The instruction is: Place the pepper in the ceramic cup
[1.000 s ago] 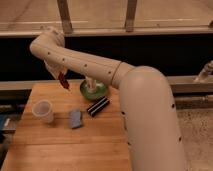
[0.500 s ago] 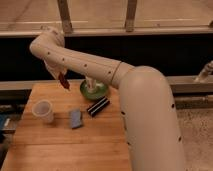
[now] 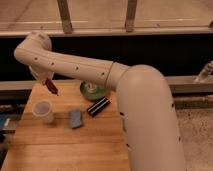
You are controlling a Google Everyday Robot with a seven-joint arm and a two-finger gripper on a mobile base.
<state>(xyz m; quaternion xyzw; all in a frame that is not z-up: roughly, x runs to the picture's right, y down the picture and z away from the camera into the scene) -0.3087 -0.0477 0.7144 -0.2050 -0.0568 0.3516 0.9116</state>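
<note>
Item: tool (image 3: 46, 80). Location: left of the frame, above the far left part of the desk (image 3: 65, 145), at the end of the pale arm (image 3: 75, 65) that sweeps in from the large body at right. State: pressed together, pinching the pepper.

Item: pepper (image 3: 52, 86). Slim, dark red, hanging from the tool and slanting down to the right, clear of the desk surface. Change noted: over the last second it has moved left and slightly down in the frame, toward the cup; the arm has swung left too. Meaning for the task: the pick-up is done and the carry is in hand, and visible progress toward the drop point is made across this interval.

Item: ceramic cup (image 3: 44, 111). Off-white, upright, mouth open, on the left part of the desk, below and slightly left of the pepper. Unchanged in place. Apart from the pepper; nothing seen inside it.

Item: blue block (image 3: 75, 118). Lies on the desk just right of the cup. Unchanged.

Item: black ribbed block (image 3: 98, 106). Lies diagonally at mid-desk. Unchanged.

Item: green bowl (image 3: 92, 91). At the far edge of the desk, partly behind the arm, with something pale inside. Unchanged.

Assessment: remaining work is a short shift down and left to bring the pepper's tip over the cup mouth, then release.
</note>
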